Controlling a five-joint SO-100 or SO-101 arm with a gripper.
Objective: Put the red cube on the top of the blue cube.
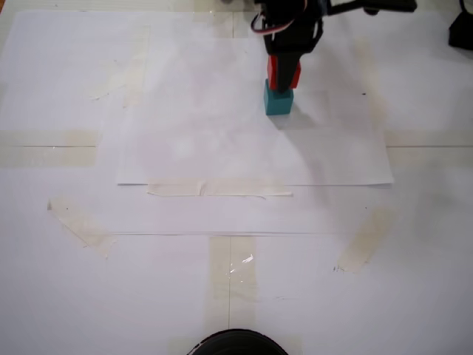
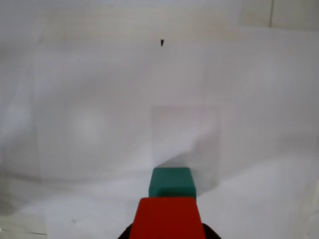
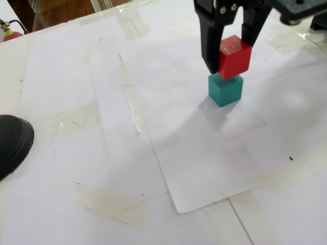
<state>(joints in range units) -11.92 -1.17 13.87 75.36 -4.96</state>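
The gripper [image 3: 231, 57] reaches down from the top edge of both fixed views, its 2 black fingers [image 3: 208, 41] closed to the width of the red cube [image 3: 234, 57] and clamping it from either side. In the angled fixed view the red cube sits low between the fingers, its top face showing between them and its front corner sticking out toward the camera.

Directly under the gripper stands the blue cube [image 3: 225, 89] on the white paper sheet [image 3: 214, 153]. The red cube's underside meets the blue cube's top face in the angled fixed view, but it is turned a little against the blue cube, so the edges do not line up; whether its full weight rests there cannot be told. In the other fixed view the red cube [image 1: 284, 74] shows just under the gripper body [image 1: 284, 74], with the blue cube [image 1: 278, 100] right below it.

In the wrist view the red cube [image 2: 167, 218] fills the bottom centre, nearest the camera, and the blue cube [image 2: 172, 182] peeks out just beyond it, casting a soft shadow to the right.

Away from the gripper, strips of tape [image 1: 218, 189] hold the paper sheets to the table [image 3: 15, 56], and 1 dark rounded object [image 3: 13, 145] sits at the left edge of the angled fixed view.
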